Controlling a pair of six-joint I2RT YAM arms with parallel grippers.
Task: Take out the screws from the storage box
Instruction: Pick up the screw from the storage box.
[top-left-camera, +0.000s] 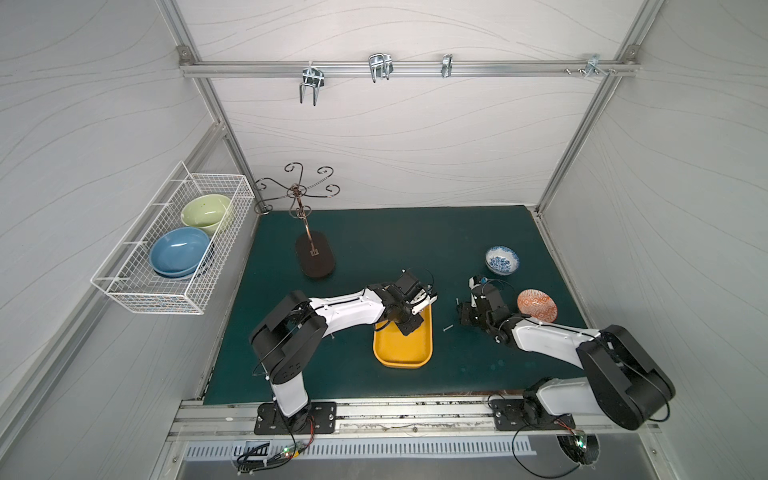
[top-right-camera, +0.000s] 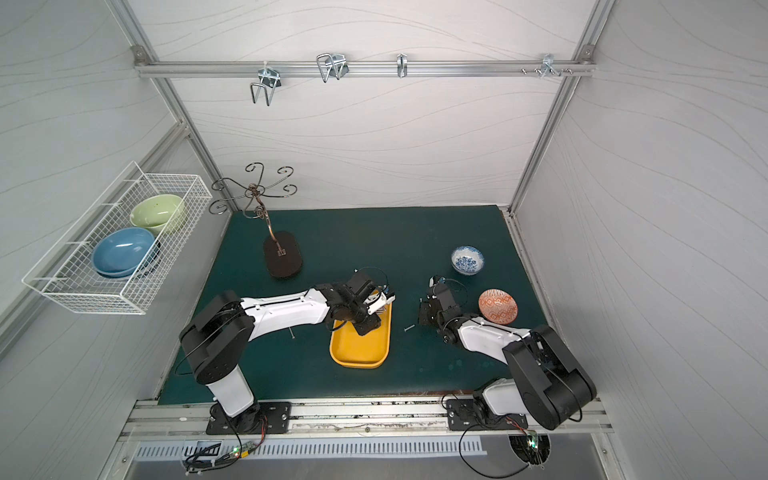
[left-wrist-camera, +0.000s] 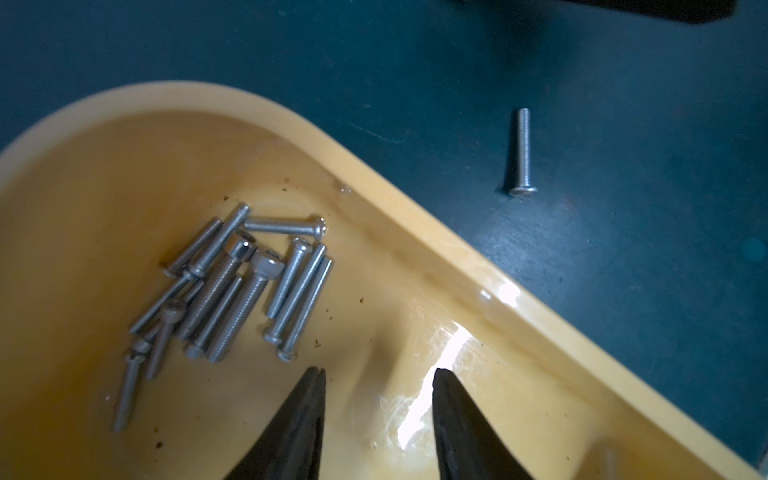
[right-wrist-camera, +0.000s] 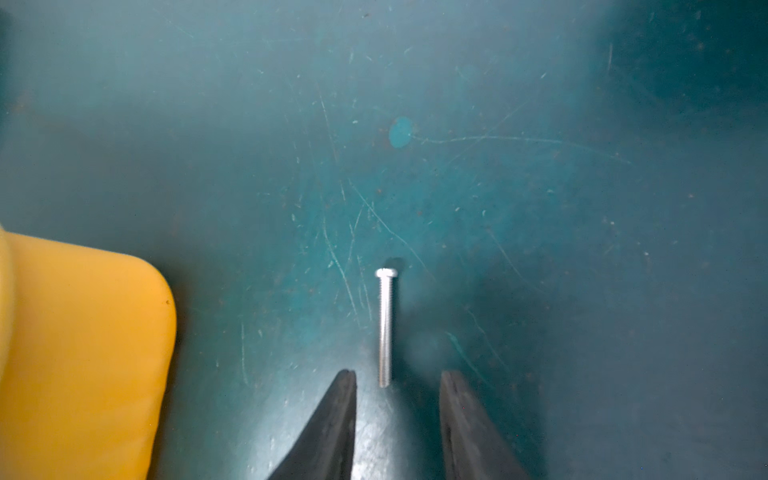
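- Left wrist view: the left gripper (left-wrist-camera: 379, 374) hangs over the storage box (left-wrist-camera: 415, 216), jaws apart and gripping nothing. It sits just beside the screws (left-wrist-camera: 232, 286), which are heaped in a rounded corner of the box.
- Both top views miss that heap, because the left arm (top-left-camera: 332, 311) covers the far end of the box.
- Right wrist view: the right gripper (right-wrist-camera: 397, 374) is low over the green mat (right-wrist-camera: 540, 208), jaws open. A loose screw (right-wrist-camera: 385, 328) lies flat with its tip between the fingertips, unclamped.
- Only a top view catches a stray screw (top-right-camera: 293, 333) on the mat, on the box's left side by the left arm.
- The left wrist view adds a single screw (left-wrist-camera: 523, 153) on the mat, outside the box's rim.
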